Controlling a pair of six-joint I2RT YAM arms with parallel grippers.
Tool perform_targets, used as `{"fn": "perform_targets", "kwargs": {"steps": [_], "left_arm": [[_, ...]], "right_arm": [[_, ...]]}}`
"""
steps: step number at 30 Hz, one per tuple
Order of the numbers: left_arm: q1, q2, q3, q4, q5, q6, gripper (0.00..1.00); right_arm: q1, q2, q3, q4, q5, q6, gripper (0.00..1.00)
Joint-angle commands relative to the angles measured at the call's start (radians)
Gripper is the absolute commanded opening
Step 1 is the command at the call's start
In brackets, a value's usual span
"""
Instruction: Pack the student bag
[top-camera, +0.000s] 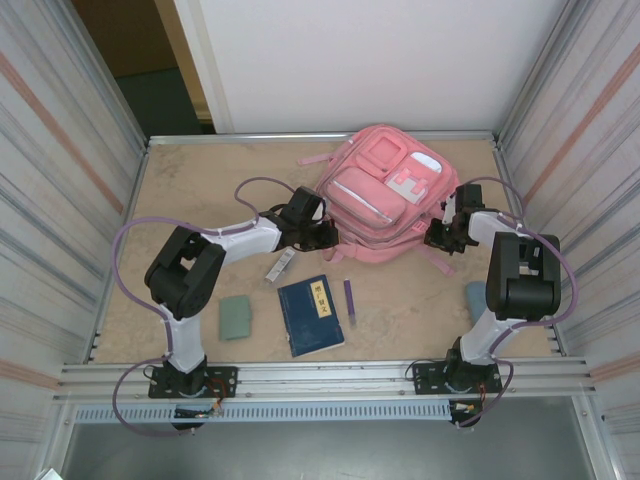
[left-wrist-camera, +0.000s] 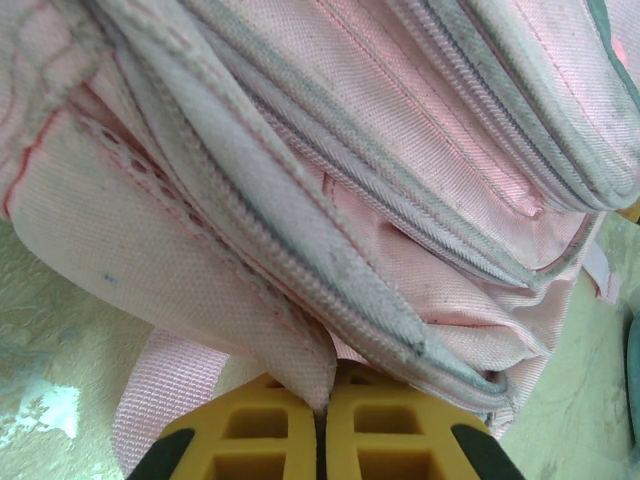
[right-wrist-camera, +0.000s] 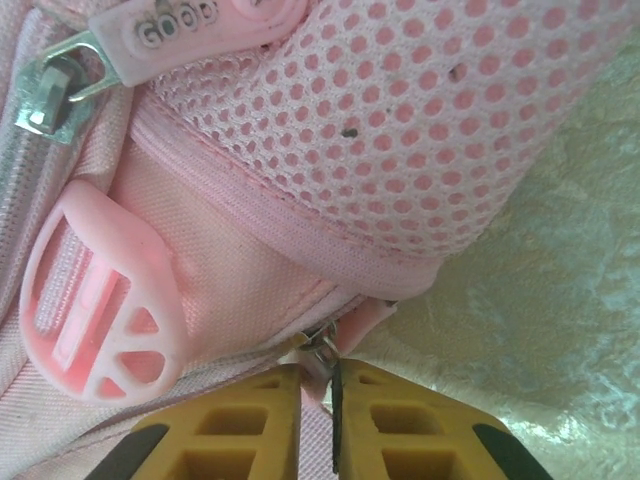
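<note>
My left end effector (left-wrist-camera: 322, 430) was clamped on a fabric fold of the student bag (top-camera: 385, 190), and my right end effector (right-wrist-camera: 335, 420) was partly open around its zipper pull (right-wrist-camera: 322, 345). The bag lay just ahead of both. Behind them the notebook (top-camera: 310, 313) and pen (top-camera: 350, 300) sat on the desk (top-camera: 200, 190), unpacked.

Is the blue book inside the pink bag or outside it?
Outside. The blue book lies flat on the table, in front of the student bag, with a purple pen beside it.
</note>
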Motion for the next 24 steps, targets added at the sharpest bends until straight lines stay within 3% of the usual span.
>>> {"fn": "perform_targets", "kwargs": {"steps": [1,4,7,13,19,24], "left_arm": [[-0.007,-0.059,0.014,0.058,0.072,0.017,0.00],[-0.007,-0.068,0.010,0.056,0.075,0.020,0.00],[-0.007,-0.078,0.010,0.063,0.080,0.018,0.00],[-0.007,-0.078,0.020,0.069,0.093,0.009,0.00],[-0.009,-0.069,0.013,0.071,0.067,0.009,0.00],[-0.013,-0.038,0.020,0.091,0.057,-0.007,0.00]], "right_arm": [[-0.005,0.034,0.001,0.003,-0.009,-0.028,0.14],[-0.004,0.028,-0.003,0.003,-0.010,-0.029,0.15],[-0.003,0.018,-0.016,0.012,-0.023,-0.036,0.27],[-0.002,0.024,-0.001,-0.010,-0.048,-0.040,0.09],[0.021,-0.052,0.005,-0.113,-0.027,-0.008,0.06],[0.065,-0.029,0.032,-0.258,-0.012,-0.023,0.05]]}}
